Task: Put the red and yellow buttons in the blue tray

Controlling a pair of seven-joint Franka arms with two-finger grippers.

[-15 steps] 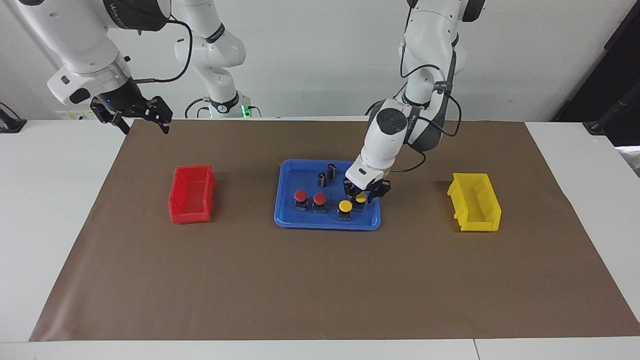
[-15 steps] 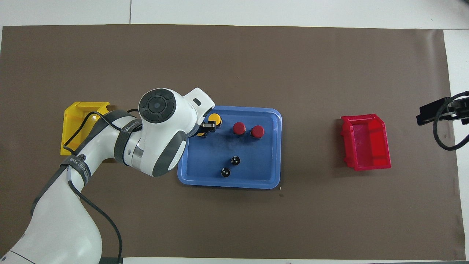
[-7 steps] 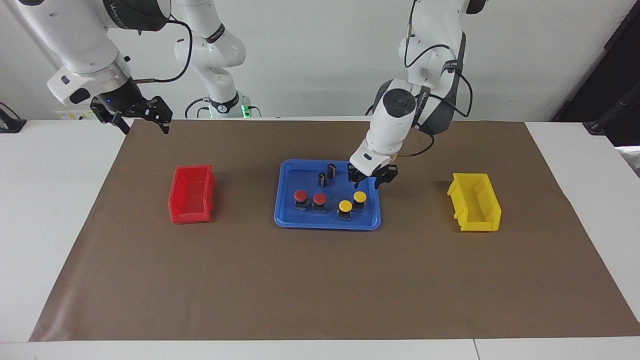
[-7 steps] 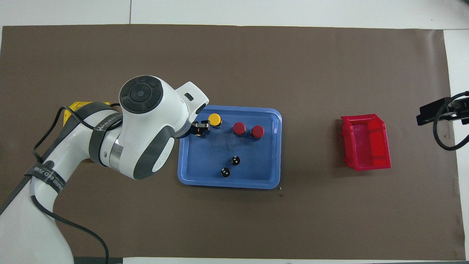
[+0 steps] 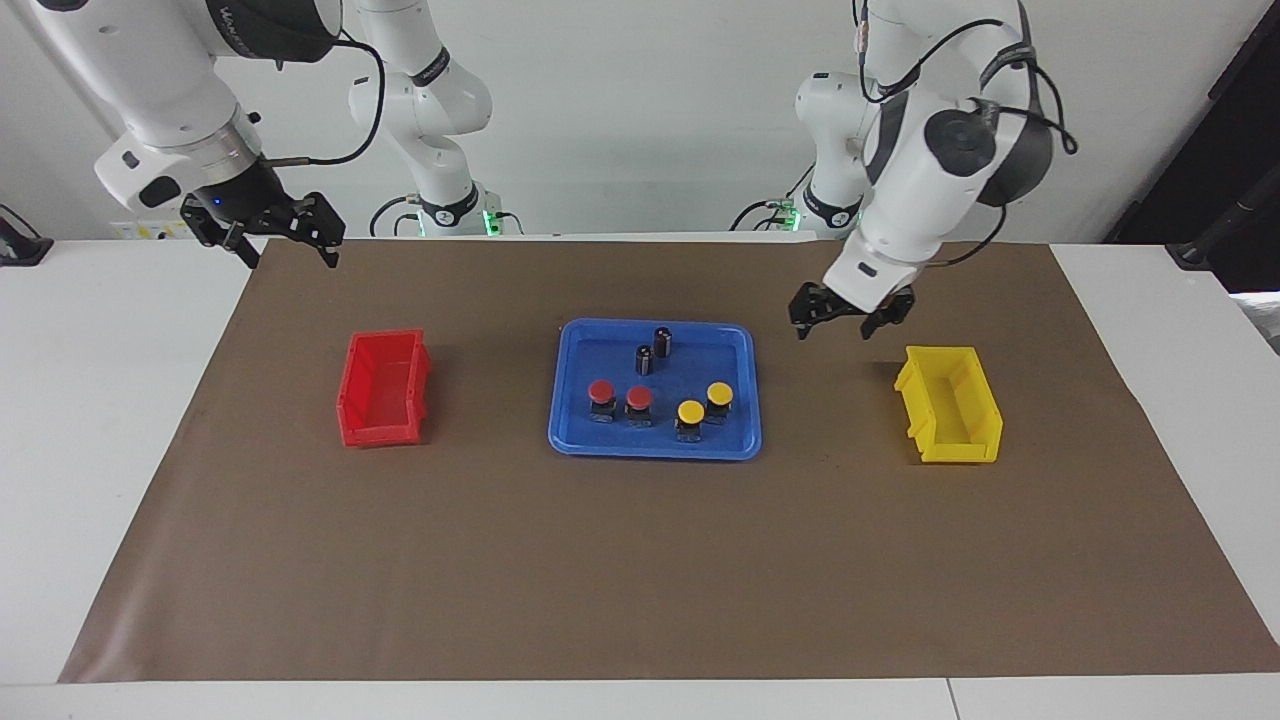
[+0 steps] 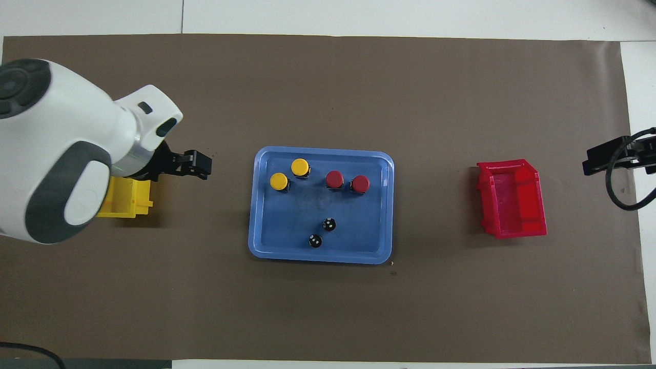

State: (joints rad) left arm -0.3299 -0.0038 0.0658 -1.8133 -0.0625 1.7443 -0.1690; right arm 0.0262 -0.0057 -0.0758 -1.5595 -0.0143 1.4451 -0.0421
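1. The flat blue plastic tray point(image 5: 655, 440) with rounded corners and a raised rim sits on the brown paper mat point(image 5: 640, 580), and I take it as my landmark.
2. All four push buttons stand inside the tray on dark blocky bases, in a loose row along the side of the tray away from the robots: two red-capped buttons point(image 5: 601, 391) point(image 5: 639, 398) and two yellow-capped buttons point(image 5: 691, 411) point(image 5: 720, 393).
3. Two small dark metallic cylinders point(image 5: 662, 340) point(image 5: 644, 358) also stand in the tray, nearer to the robots than the buttons.
4. The left gripper point(image 5: 838, 317) hangs in the air over the bare mat between the tray and the small yellow plastic bin point(image 5: 950, 405); its fingers are spread and carry nothing.
5. The right gripper point(image 5: 268, 232) waits above the mat's edge at the right arm's end of the table, well apart from the tray and from the small red plastic bin point(image 5: 385, 388); its fingers are parted too and hold nothing.
6. Judging by how things lie, the placing looks done, and the step in hand is clearing the left arm away.
7. To do that well, I would keep the gripper high, swing it clear of the yellow bin's rim, and stay out from over the tray so nothing is knocked.
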